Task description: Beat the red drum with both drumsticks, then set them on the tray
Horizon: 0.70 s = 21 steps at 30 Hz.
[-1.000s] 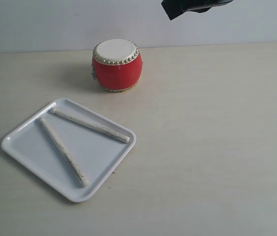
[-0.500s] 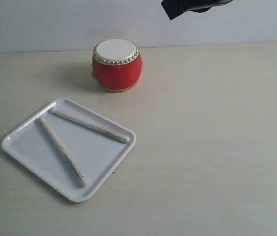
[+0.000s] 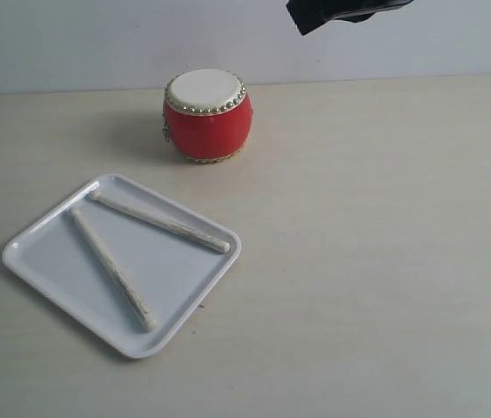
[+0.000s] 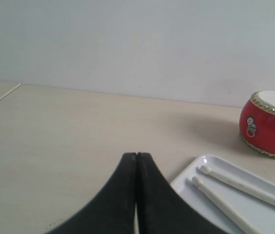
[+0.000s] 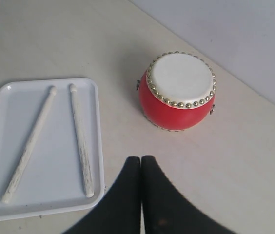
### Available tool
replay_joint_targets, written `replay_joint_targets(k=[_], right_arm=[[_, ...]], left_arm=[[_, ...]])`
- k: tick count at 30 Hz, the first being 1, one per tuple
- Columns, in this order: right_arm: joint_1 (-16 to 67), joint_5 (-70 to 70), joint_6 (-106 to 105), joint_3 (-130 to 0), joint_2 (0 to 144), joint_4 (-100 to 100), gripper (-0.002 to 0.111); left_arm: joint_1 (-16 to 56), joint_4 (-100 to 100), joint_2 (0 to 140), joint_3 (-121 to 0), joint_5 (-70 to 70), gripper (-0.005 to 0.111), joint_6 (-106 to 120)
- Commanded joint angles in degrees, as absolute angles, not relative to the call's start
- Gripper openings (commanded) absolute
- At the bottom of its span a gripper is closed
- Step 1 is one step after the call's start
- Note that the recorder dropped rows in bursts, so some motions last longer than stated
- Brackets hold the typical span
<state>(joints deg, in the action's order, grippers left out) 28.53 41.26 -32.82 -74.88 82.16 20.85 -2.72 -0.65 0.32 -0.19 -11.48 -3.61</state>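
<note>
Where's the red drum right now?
In the exterior view, the drum stands upright toward the back of the table, left of centre, just beyond the tray holding both drumsticks, apart from it.

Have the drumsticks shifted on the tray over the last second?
No. Both drumsticks lie at the same spots and angles against the tray rim as before.

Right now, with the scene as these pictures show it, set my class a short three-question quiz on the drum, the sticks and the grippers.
1. True or false: both drumsticks lie inside the tray.
2. Choose one: the red drum stands A) on the tray, B) on the table apart from the tray, C) in a gripper.
3. Fill the gap: the left gripper and the right gripper are both ____.
Key: 1 true; 2 B; 3 shut.
</note>
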Motion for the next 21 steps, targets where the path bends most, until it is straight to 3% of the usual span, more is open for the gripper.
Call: replay_joint_targets(k=[1, 16, 21], right_arm=[[28.18, 40.60, -32.82, -74.59, 82.12, 21.02, 0.000], [28.18, 37.17, -38.49, -74.59, 82.12, 15.34, 0.000], [27.61, 35.74, -22.68, -71.86, 82.01, 0.00, 0.000]], left_arm=[[-2.81, -1.08, 0.00, 0.00, -11.65, 0.000, -3.48], [-2.81, -1.08, 0.00, 0.00, -11.65, 0.000, -3.48], [-2.81, -1.08, 0.00, 0.00, -11.65, 0.000, -3.48]])
